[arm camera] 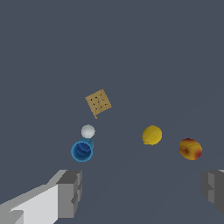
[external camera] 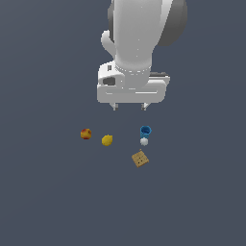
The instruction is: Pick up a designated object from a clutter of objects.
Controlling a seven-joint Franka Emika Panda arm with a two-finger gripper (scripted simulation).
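Observation:
The small blue cup [external camera: 145, 130] stands upright on the grey floor, its opening up; it also shows in the wrist view [arm camera: 82, 151]. A tiny white ball [external camera: 144, 141] lies right beside it, also in the wrist view [arm camera: 88, 131]. My gripper [external camera: 129, 107] hangs open and empty above the floor, up and to the exterior view's left of the cup. Its two grey fingertips [arm camera: 70, 188] stand wide apart in the wrist view, the cup just beyond one of them.
A yellow lemon [external camera: 107, 140] and a red-yellow apple [external camera: 86, 134] lie to the exterior view's left of the cup. A tan square cracker-like box [external camera: 140, 158] lies just past the ball. They also show in the wrist view: lemon [arm camera: 152, 134], apple [arm camera: 190, 149], box [arm camera: 98, 103].

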